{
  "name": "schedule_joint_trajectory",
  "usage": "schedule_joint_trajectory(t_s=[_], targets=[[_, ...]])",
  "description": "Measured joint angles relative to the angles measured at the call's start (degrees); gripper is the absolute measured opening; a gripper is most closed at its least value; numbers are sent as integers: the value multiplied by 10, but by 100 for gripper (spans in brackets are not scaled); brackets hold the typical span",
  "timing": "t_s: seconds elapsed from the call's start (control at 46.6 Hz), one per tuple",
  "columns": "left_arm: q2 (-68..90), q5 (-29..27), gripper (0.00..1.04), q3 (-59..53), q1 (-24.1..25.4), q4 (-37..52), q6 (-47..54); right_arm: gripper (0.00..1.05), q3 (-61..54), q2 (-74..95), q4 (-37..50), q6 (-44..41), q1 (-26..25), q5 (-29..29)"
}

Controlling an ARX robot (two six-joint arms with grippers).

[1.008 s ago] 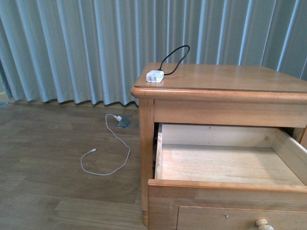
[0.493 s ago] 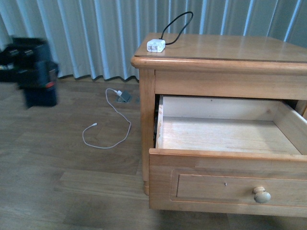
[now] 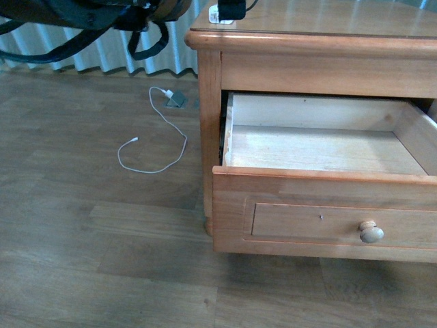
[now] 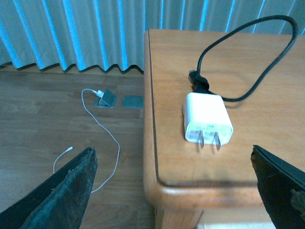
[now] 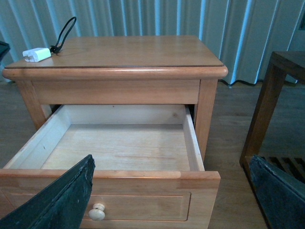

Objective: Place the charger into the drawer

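Overhead, my left gripper (image 4: 172, 151) hung with its jaws spread wide and gripping nothing, just above the small white rectangular charger block (image 4: 207, 117). The charger lay flat near the front corner of the honey-coloured wooden bedside table (image 4: 167, 57), its prongs facing the rounded rim and its thin black cable (image 4: 198, 83) looping away across the top. Below it, the upper honey-coloured wooden drawer with the round knob (image 3: 321, 176) stood pulled well out, not yet holding the charger. My right gripper (image 5: 171, 161), jaws likewise parted and carrying nothing, faced the drawer from the front.

The grasp looked best made by lowering squarely over the block and closing across its smooth sides, clear of the prongs and the cable plug. The block sat close to the rim, so a skewed descent could nudge it off. The trailing cable would probably drag, which called for a lift high enough to clear the table's lip before swinging out over the drawer.
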Motion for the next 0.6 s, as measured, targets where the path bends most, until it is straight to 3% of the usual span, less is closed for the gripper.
schedule_joint_trajectory(t_s=[0.364, 0.6], targets=[[134, -11, 99, 221, -14, -77, -11, 96, 0, 0, 0, 0, 0, 0], [182, -17, 99, 283, -11, -123, -13, 96, 0, 0, 0, 0, 0, 0]])
